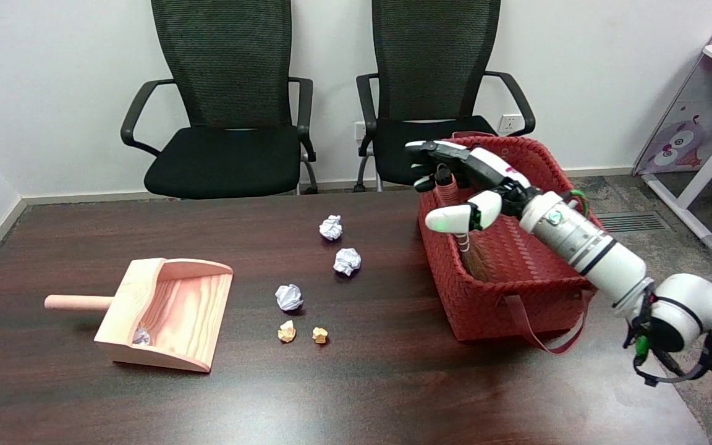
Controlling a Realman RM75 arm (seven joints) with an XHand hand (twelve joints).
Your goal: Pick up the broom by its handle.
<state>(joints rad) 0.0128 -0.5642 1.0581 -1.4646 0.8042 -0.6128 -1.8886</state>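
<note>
Reaching over the woven red plastic basket (504,290), the black-and-white right hand (464,185) has its fingers spread around the small broom's brown handle (455,207), which stands inside the basket, not yet clamped or lifted.

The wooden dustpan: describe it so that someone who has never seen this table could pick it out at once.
Start at the dark wooden table and look to its left part, far from the red woven basket. There lies the dustpan, a pale wood scoop with a round handle pointing left. Unlike the small crumpled paper balls nearby, it is large, boxy and open-fronted.
</note>
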